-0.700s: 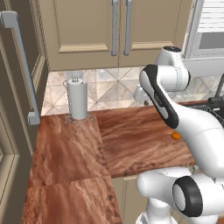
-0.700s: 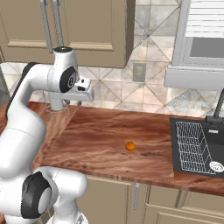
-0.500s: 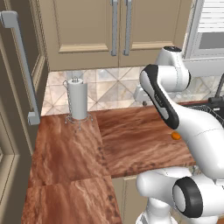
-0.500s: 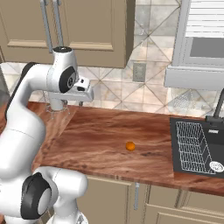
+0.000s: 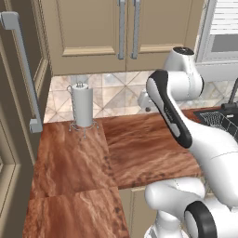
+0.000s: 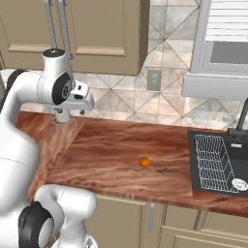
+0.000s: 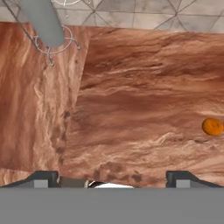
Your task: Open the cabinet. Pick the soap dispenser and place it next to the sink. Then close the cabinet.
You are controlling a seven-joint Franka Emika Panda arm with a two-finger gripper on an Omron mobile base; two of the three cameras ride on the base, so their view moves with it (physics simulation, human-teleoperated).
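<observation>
The cabinet [image 5: 88, 28] hangs over the counter with both beige doors shut, and its two grey bar handles [image 5: 128, 28] meet in the middle. It also shows in the right base view as cabinet [image 6: 104, 34]. The soap dispenser is hidden. The sink [image 6: 215, 164] is a dark basin with a wire rack, set at the counter's right end, and sink [image 5: 216, 118] shows behind my arm. My gripper [image 7: 111, 179] hovers over the wooden counter, pointing down. Its jaws stand wide open with nothing between them.
A white paper towel roll [image 5: 83, 106] on a wire stand sits at the back left of the counter. A small orange ball [image 6: 144, 162] lies mid-counter. A tall brown cabinet [image 5: 18, 116] with one grey handle flanks the left. A dark faucet [image 6: 242, 121] rises behind the sink.
My arm has swung slightly left and down, and its forearm now covers the orange ball in the left base view. The cabinet doors and counter items have not moved.
</observation>
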